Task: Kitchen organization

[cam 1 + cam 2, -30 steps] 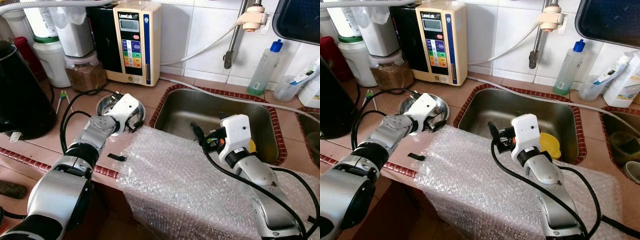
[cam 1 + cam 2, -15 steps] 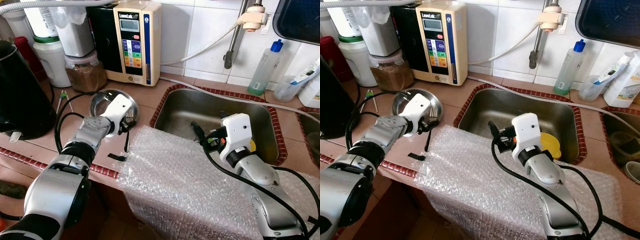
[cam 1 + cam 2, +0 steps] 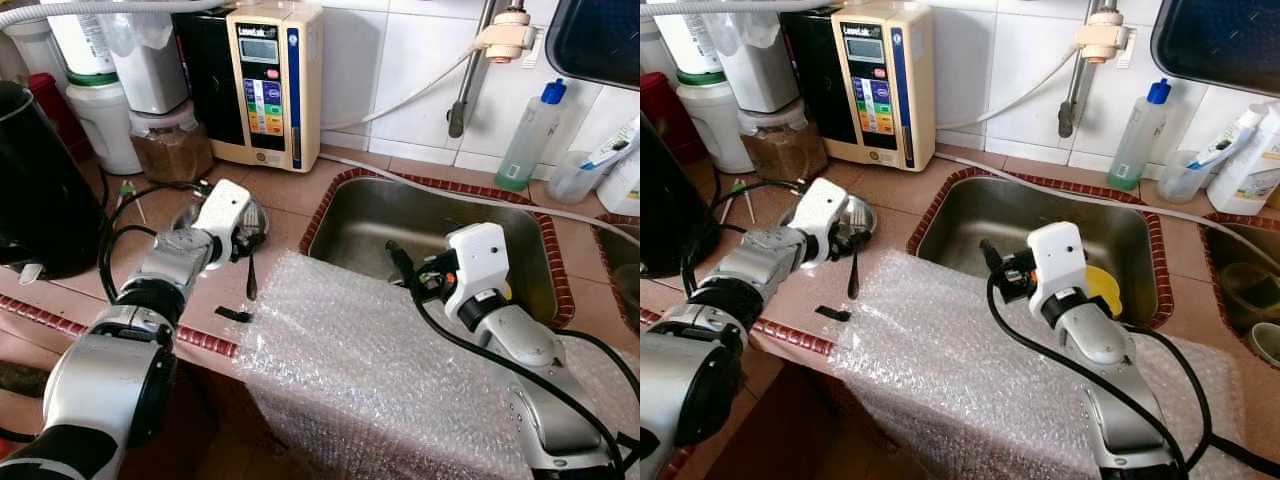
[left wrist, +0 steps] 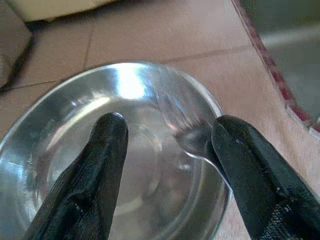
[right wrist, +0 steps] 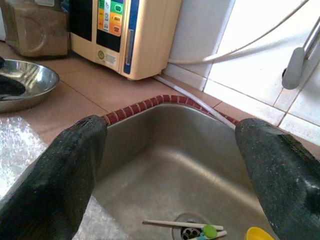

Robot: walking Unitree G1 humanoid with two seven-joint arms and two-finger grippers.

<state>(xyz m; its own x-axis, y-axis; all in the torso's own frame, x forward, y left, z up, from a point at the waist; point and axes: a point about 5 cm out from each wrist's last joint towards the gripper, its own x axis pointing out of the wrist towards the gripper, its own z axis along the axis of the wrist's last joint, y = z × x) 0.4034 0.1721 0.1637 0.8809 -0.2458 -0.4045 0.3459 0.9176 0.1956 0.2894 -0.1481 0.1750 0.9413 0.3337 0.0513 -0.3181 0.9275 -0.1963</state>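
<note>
A steel bowl [image 4: 65, 150] sits on the tiled counter left of the sink. A fork [image 4: 185, 125] rests with its head over the bowl's rim, and its dark handle [image 3: 250, 278] slopes down toward the bubble wrap [image 3: 370, 370]. My left gripper [image 3: 246, 236] hovers just over the bowl, open, with the fork head beside one finger [image 4: 250, 175]. My right gripper [image 3: 400, 265] is open above the near edge of the sink [image 3: 360, 215], holding nothing.
A yellow item [image 3: 1102, 285] and small utensils [image 5: 200, 231] lie at the sink drain. A cream water machine [image 3: 272, 80], jars [image 3: 105, 120] and a black kettle [image 3: 40, 190] crowd the back left. A spray bottle [image 3: 530, 130] stands right of the tap. A small black piece [image 3: 232, 314] lies on the counter edge.
My left gripper moved only a little at the bowl, where the fork's head rests. The right arm barely shifted.
</note>
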